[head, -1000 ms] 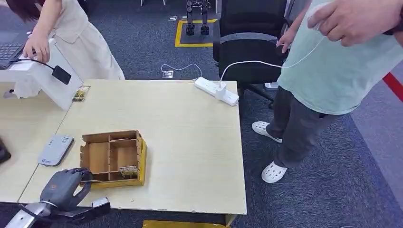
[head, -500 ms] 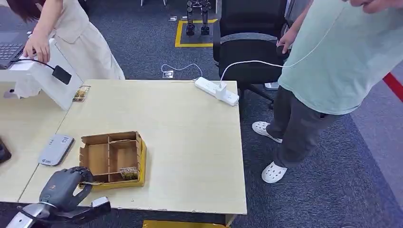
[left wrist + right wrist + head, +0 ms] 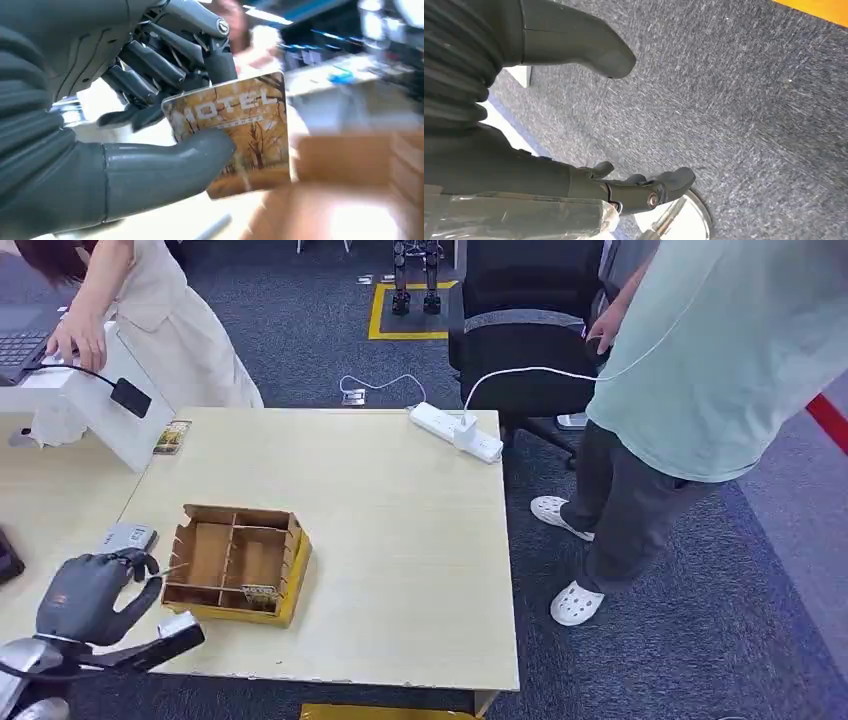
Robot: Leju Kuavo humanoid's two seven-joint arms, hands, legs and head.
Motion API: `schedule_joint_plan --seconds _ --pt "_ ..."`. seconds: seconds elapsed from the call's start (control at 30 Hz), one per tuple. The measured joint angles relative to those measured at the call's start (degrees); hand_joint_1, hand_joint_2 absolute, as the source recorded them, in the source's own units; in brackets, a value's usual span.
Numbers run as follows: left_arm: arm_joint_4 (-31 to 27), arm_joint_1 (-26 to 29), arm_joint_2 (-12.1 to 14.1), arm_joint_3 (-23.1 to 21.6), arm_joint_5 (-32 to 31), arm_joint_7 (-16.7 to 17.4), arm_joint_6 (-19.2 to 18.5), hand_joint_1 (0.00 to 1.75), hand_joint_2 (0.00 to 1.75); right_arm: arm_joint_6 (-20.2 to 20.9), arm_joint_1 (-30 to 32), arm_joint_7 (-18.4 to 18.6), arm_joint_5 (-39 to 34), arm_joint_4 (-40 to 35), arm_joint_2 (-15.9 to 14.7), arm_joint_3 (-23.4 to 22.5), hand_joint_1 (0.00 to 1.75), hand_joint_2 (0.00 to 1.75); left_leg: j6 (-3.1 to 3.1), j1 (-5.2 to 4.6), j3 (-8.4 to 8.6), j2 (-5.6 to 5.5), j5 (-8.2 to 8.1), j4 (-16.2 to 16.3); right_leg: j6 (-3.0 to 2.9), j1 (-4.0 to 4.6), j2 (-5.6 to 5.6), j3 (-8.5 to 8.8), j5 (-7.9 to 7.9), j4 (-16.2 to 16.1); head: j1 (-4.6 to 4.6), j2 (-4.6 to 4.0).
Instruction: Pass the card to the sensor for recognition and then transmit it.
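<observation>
Left wrist view: left hand [image 3: 100, 125] pinches a hotel key card [image 3: 235, 132] between thumb and fingers, face outward, likely for presenting flat to the grey card reader [image 3: 130, 537] just beside it. The cardboard divider box [image 3: 238, 563] lies alongside; open tabletop [image 3: 400, 530] beyond. Right hand [image 3: 589, 120] hangs spread over carpet.

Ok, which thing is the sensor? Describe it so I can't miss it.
On the light wooden table, look left of the brown divided cardboard box. The sensor is the flat grey pad lying just beyond the left hand, which holds the card. It is low and rounded, unlike the white stand farther back.
</observation>
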Motion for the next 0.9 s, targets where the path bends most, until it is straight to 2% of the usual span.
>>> schedule_joint_plan --seconds 0.27,0.47,0.77,0.9 --pt "-0.77 -0.91 -1.16 4.25 -0.79 -0.64 0.26 1.75 1.75 -0.06 0.04 -0.02 0.28 0.02 0.33 -0.55 0.0 1.75 0.0 0.0 -0.01 -0.01 0.0 0.0 0.01 0.0 -0.01 -0.01 -0.01 0.0 -0.05 0.0" --pt "0.26 -4.91 -2.62 5.49 -4.29 1.46 3.26 1.75 1.75 -0.37 0.01 -0.24 0.79 0.0 0.59 -0.63 0.0 1.75 0.0 -0.01 -0.01 -0.02 0.0 0.0 0.01 -0.01 -0.03 -0.01 -0.01 -0.01 -0.05 0.0" --pt "6.98 -11.99 -4.92 5.23 -13.93 6.91 10.65 1.75 1.75 -0.68 0.01 -0.33 1.64 0.02 0.92 -0.81 0.0 1.75 -0.05 0.0 0.02 -0.02 0.04 0.01 -0.01 0.0 -0.01 -0.04 0.01 0.0 0.0 0.0" --pt "12.99 -18.19 -6.89 4.25 -19.94 9.4 14.54 1.75 1.75 -0.41 -0.19 -0.15 3.06 0.0 1.05 -0.83 0.0 1.75 -0.03 -0.01 0.01 -0.07 0.06 0.02 0.0 -0.01 -0.05 -0.01 0.01 -0.01 0.02 0.0"
